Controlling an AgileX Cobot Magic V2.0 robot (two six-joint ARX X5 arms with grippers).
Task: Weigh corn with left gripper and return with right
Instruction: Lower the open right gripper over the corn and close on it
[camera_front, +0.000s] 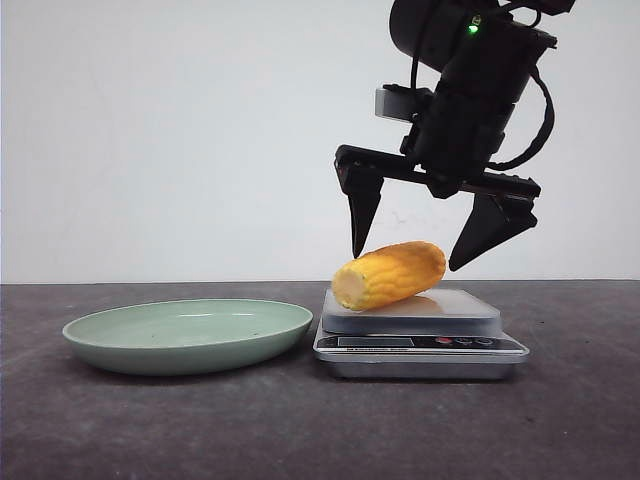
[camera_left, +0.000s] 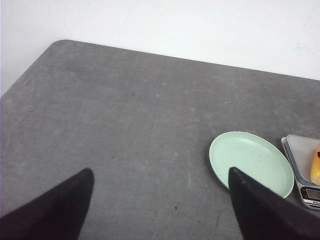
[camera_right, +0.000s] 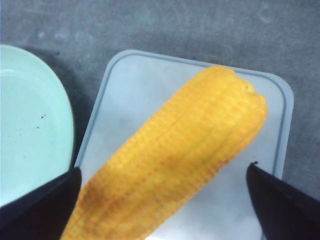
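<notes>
Left gripper (camera_left: 160, 200) fingers spread wide over bare desk (camera_left: 125, 115), holding nothing. Green plate (camera_front: 188, 333) sits left of scale (camera_front: 420, 342). Corn (camera_front: 389, 275) lies on scale. Right gripper (camera_front: 428, 250) fingers wide apart just above corn, not touching.

Setting: robot test bench in a lab-type room.
Bare dark grey worktop (camera_front: 560, 420) stood against a plain white wall (camera_front: 160, 130), with no household furnishings in view. Props were few and staged: one pale green plate (camera_front: 188, 335), one small digital scale (camera_front: 420, 340) bearing a corn (camera_front: 390, 275) piece. A black robot claw (camera_front: 408, 255) hung over the scale.
</notes>
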